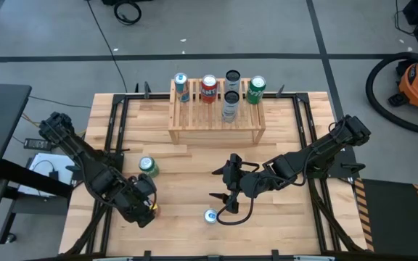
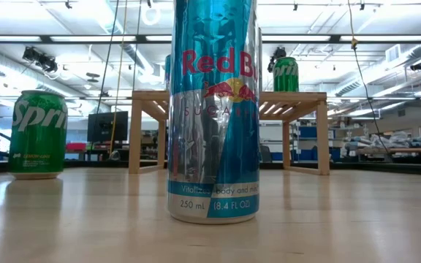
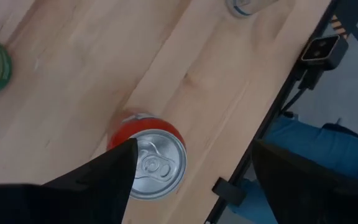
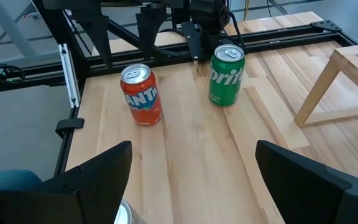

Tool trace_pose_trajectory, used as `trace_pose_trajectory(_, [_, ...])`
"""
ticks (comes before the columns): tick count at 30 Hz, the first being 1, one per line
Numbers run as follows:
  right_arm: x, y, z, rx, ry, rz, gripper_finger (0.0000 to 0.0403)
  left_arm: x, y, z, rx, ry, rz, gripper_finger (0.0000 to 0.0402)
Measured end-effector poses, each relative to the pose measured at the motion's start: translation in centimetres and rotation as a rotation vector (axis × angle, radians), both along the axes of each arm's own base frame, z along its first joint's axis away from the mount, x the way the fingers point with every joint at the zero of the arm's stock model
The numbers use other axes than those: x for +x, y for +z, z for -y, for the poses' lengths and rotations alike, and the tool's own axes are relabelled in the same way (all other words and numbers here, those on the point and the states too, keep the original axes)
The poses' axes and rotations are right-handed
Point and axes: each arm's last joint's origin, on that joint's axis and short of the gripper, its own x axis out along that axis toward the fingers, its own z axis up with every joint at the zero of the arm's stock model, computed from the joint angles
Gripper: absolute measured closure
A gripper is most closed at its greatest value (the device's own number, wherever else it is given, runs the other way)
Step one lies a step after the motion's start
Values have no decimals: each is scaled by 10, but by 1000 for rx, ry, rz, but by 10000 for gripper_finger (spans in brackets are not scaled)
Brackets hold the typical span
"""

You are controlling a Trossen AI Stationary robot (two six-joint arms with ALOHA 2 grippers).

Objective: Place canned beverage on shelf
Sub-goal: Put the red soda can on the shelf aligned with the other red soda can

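The light wooden shelf point(image 1: 216, 119) stands at the table's far middle with several cans on its top. It also shows in the low view point(image 2: 298, 102). An orange Fanta can point(image 3: 151, 158) stands upright near the table's near left. My left gripper point(image 3: 194, 158) is open right above it, one finger over its rim. A green Sprite can point(image 1: 147, 167) stands farther back. A blue-silver Red Bull can point(image 1: 210, 215) stands near the front edge. My right gripper point(image 1: 218, 184) is open and empty, just behind the Red Bull can. My left gripper comes at the orange can from above, pointing down. One finger point(image 3: 104, 180) covers part of the can's top rim point(image 3: 135, 155). I cannot tell whether it touches. The can stands upright on the table.
The table's black frame rails point(image 1: 115, 130) run along both sides. The near table edge point(image 3: 253, 149) lies close to the orange can, with a small camera box point(image 3: 321, 50) on it. Bare wood lies between the shelf and the loose cans.
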Motion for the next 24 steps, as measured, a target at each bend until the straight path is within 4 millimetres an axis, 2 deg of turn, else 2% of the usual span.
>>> trace_pose_trajectory(9, [0,0,0,0,0,0,51,-5,-3,-5,23,77,-72,87])
trace_pose_trajectory(24, [0,0,0,0,0,0,51,-7,-4,-7,34,103,-84,85])
